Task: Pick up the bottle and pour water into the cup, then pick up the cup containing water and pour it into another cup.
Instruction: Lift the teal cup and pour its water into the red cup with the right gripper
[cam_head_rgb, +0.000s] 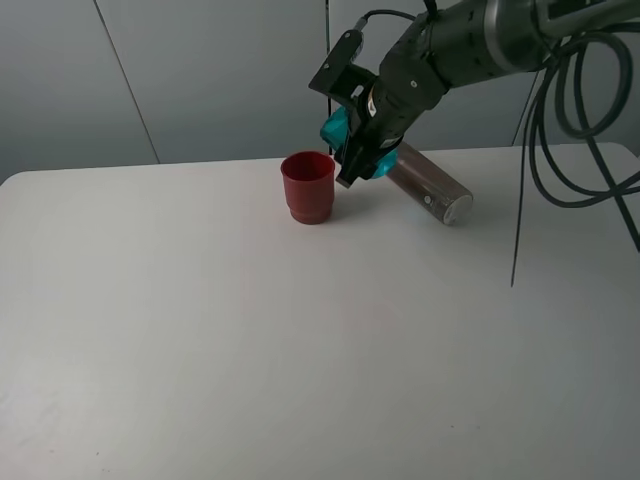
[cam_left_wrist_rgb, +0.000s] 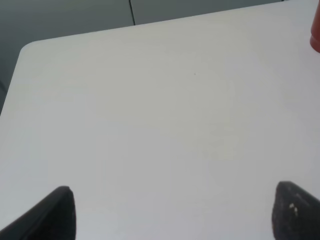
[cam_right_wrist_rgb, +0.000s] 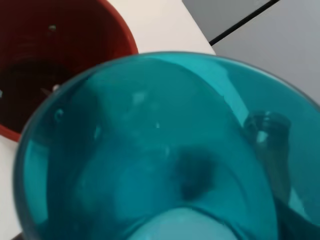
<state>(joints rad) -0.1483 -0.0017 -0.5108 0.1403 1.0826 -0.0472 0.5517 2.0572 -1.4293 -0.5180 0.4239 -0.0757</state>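
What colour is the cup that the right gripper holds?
The cup is translucent teal-blue; the right wrist view shows it best.

Upper centre: translucent teal cup (cam_head_rgb: 334, 129) raised and tilted, just right of the upright opaque red cup (cam_head_rgb: 307, 187). The uncapped smoky grey-brown bottle (cam_head_rgb: 432, 186) lies on its side further right.

White surface (cam_head_rgb: 300, 350), grey wall (cam_head_rgb: 200, 70) behind.
The surface is matte and rounded at the corner (cam_left_wrist_rgb: 27, 48); thin dark seams (cam_head_rgb: 125, 75) split the pale, evenly lit wall.
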